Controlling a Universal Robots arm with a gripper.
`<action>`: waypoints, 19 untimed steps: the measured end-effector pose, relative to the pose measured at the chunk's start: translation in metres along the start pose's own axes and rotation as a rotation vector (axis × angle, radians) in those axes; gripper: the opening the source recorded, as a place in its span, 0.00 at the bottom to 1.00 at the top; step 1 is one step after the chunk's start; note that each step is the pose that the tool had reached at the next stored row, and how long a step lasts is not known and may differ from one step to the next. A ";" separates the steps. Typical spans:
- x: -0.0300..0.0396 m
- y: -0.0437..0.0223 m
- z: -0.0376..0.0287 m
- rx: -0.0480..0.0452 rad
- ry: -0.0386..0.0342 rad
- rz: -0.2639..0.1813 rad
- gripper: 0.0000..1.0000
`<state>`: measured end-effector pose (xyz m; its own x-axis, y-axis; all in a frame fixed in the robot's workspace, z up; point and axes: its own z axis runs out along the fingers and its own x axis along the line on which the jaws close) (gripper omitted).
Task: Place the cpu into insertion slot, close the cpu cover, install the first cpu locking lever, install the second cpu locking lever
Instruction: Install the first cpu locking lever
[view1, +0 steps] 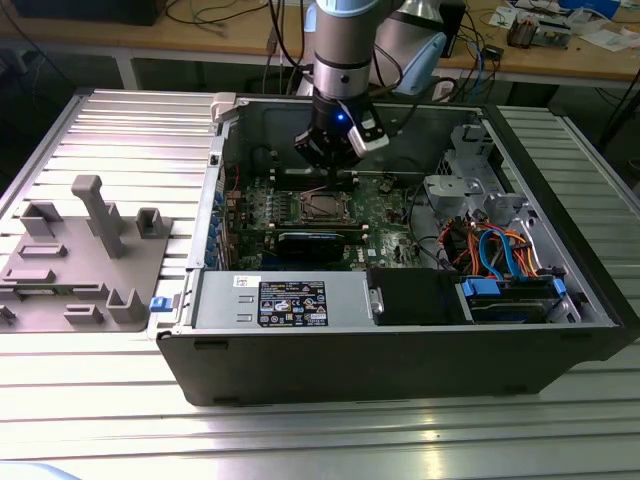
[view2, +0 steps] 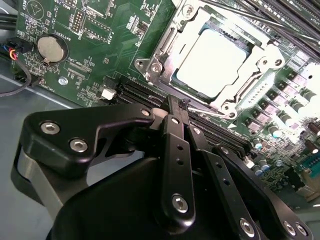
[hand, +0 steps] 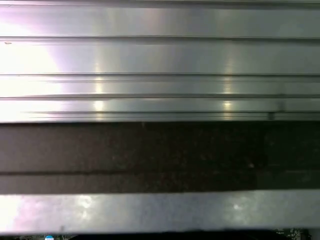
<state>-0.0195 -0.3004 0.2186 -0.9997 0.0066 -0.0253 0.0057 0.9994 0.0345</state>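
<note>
Gripper is hanging tip-down inside the open computer case, its fingers drawn together. A thin wire locking lever is lying right at the tip; whether it is pinched is unclear. Just beyond, the cpu is sitting in the insertion slot. The cpu cover is lying flat around it on the green motherboard.

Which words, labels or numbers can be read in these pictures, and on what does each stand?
Dark label on the grey metal box: print too small to read.
White lettering on the green motherboard, by the coin battery: too small to read surely.
Aluminium rails in the first wrist view: no text.
</note>
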 end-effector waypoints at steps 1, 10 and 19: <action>-0.0004 0.0000 0.0005 -0.0001 0.0000 0.001 0.11; -0.0026 -0.0001 0.0047 0.0002 0.0000 0.011 0.11; -0.0047 -0.0004 0.0119 0.0003 0.0000 0.015 0.11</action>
<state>-0.0146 -0.3004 0.2068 -0.9995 0.0218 -0.0247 0.0209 0.9992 0.0346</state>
